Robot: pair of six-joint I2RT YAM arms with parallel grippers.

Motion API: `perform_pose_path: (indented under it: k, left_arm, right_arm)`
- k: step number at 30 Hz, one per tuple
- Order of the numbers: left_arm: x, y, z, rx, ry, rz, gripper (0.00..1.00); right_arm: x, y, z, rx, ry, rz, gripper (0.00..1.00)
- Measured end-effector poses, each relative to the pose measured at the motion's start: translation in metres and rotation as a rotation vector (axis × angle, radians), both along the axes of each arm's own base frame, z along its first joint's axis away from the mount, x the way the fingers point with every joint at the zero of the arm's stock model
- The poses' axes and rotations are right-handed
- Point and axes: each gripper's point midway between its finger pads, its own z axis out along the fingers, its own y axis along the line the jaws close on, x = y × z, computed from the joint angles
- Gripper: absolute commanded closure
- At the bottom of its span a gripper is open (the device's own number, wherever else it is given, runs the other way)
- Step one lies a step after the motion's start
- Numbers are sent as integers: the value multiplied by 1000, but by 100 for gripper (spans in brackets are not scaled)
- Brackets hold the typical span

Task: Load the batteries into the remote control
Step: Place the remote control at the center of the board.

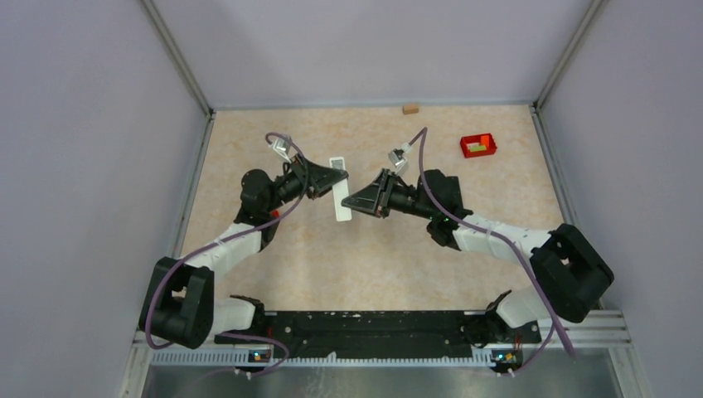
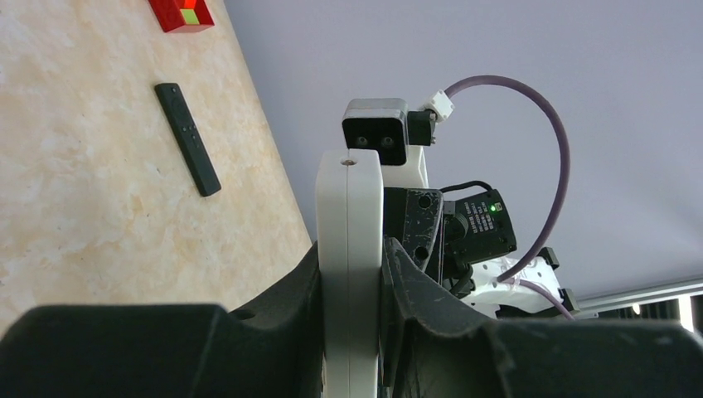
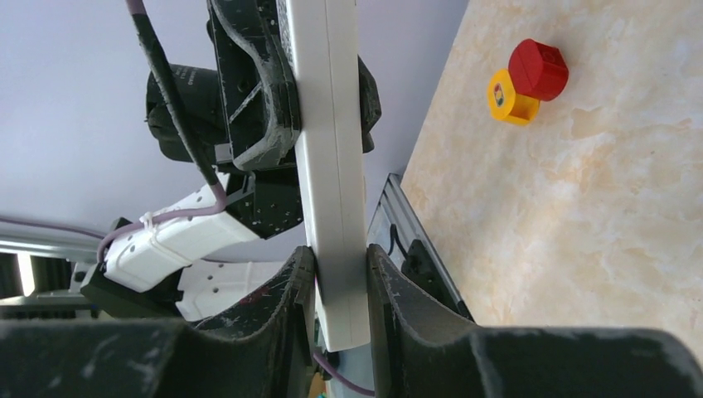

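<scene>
Left gripper [image 2: 350, 278] and right gripper [image 3: 336, 278] each pinch the white remote [image 1: 341, 207]; only the left wrist view shows a black remote [image 2: 187, 138] on the desk [image 2: 83, 215].

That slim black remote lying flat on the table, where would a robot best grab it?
Likely mid-length on the black remote, pinching across its narrow width from straight above. It lies flat on the table, long and thin, so its two long side edges are the handiest opposing faces to squeeze.

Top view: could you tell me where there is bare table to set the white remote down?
Crowded: the centre, where left gripper and right gripper clamp the white remote, and around the red tray. Bare: the broad near patch between the grippers and the base rail.
</scene>
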Motion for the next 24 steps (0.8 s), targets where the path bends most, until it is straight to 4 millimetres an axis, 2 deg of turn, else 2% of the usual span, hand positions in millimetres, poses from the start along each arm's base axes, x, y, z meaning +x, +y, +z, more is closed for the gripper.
perform_pose_path:
  k: [4,8,11,17,19,23,24]
  left_arm:
    - [0,0,1,0,-5,-1,100]
    - [-7,-3,0,5,-7,-39,100]
    - [-13,-7,1,8,-12,-75,100]
    - [-19,-9,1,12,-15,-108,100]
    - [-21,-9,1,13,-16,-116,97]
    - [-21,-9,0,18,-24,-120,87]
    - [-21,-9,2,20,-41,-118,83]
  right_arm:
    - [-1,2,2,19,-44,32,65]
    - [1,5,2,8,-117,85,53]
    - [1,4,1,-8,-170,107,52]
    - [-5,5,3,-7,-233,156,58]
    - [-7,6,3,2,-241,175,62]
    - [-11,8,4,27,-243,210,92]
    - [-11,9,4,30,-237,213,97]
